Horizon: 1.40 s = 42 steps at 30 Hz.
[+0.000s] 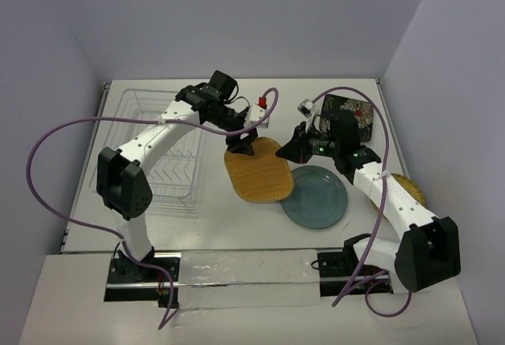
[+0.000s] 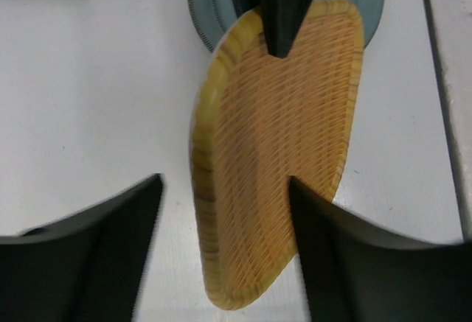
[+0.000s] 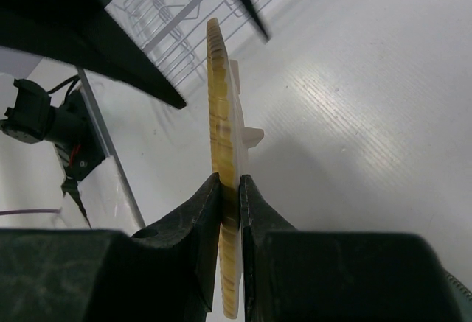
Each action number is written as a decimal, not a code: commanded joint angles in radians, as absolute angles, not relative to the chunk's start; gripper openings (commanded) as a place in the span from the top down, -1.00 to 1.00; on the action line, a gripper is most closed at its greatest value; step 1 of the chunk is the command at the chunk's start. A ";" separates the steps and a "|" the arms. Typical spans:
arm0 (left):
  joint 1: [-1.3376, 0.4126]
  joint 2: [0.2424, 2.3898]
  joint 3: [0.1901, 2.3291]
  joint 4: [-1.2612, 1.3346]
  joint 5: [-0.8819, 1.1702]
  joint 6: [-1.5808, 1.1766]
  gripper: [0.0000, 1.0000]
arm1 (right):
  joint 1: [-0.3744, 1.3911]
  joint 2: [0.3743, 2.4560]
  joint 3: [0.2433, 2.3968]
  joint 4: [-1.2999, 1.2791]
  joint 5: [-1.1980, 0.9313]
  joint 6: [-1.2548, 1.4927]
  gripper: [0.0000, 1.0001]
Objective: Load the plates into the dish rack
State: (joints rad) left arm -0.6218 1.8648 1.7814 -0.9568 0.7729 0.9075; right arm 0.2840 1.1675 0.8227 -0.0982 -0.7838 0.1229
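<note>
The woven tan plate (image 1: 256, 173) is near the table's middle, held by its right edge in my shut right gripper (image 1: 290, 152). In the right wrist view the plate (image 3: 217, 101) is edge-on between the shut fingers (image 3: 230, 186). My left gripper (image 1: 241, 146) is open at the plate's far end, one finger on each side of the plate (image 2: 276, 152), not closed on it (image 2: 225, 182). The teal-grey plate (image 1: 319, 200) lies partly under the woven one. The black floral plate (image 1: 357, 114) is at the back right. The small yellow-tan plate (image 1: 412, 191) is half hidden by my right arm. The white dish rack (image 1: 162, 151) stands at the left.
A small white and red connector on my left arm shows beyond the woven plate. A small white connector on my right arm shows beside the black plate. The rack's wires (image 3: 169, 5) show behind the left gripper's fingers (image 3: 110, 49) in the right wrist view.
</note>
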 commanded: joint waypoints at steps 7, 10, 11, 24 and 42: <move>-0.651 1.850 1.753 -0.999 0.862 0.979 0.79 | 0.293 1.120 0.915 -0.042 -0.866 0.016 1.00; -0.650 1.843 1.747 -0.971 0.847 0.944 0.99 | 0.293 1.119 0.919 -0.043 -0.867 0.012 1.00; -0.650 1.837 1.743 -0.951 0.839 0.923 0.99 | 0.293 1.116 0.917 -0.047 -0.871 0.006 1.00; -0.587 1.491 1.607 -0.412 0.507 0.445 1.00 | 0.291 0.920 0.942 -0.108 -0.515 0.082 -0.76; -0.406 1.232 1.647 -0.386 -0.305 0.280 1.00 | 0.271 0.877 0.947 -0.100 -0.202 0.181 -0.85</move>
State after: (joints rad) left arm -0.5074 1.2803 1.5918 -0.4100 -0.0711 0.3164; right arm 0.2850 0.8377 0.9054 -0.1272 -0.2591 0.1651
